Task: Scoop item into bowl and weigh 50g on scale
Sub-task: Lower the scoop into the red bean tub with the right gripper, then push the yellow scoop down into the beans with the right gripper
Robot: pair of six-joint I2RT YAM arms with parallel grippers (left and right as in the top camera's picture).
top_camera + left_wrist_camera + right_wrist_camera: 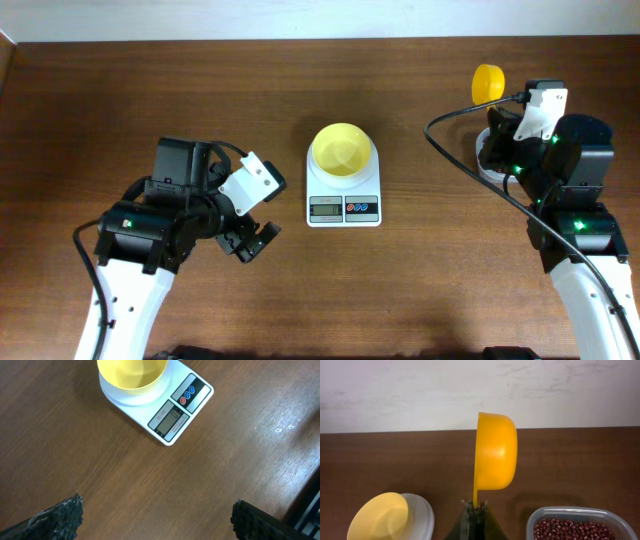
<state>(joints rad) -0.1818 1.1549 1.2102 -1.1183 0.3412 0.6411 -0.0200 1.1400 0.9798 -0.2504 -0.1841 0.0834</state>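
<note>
My right tool [475, 511] is clamped on the thin handle of the scoop [495, 452], which stands on edge above it with its mouth turned sideways, so I take it to be empty. The beans [572, 530] lie in the tub [577, 510] just below and to one side of the scoop. The bowl [340, 148] sits on the scale [343, 208] mid-desk, well apart from the tub, and looks empty from above. My left tool [250, 240] hangs idle over bare desk [75, 450] near the scale, its fingers [60, 515] wide apart and holding nothing. I can't read the display from here.

My main worry is the grip. With only the handle pinched, a full scoop could pivot between the pads and tip beans out on the way over. The scoop also has to roll level before it digs, and a steep plunge could shove the light tub along the desk or spray beans over its rim. At the bowl, a careless pour could nudge it off centre or overshoot 50 g, since beans come out in a rush. The right arm's cable loops close to the tub and could snag it.
</note>
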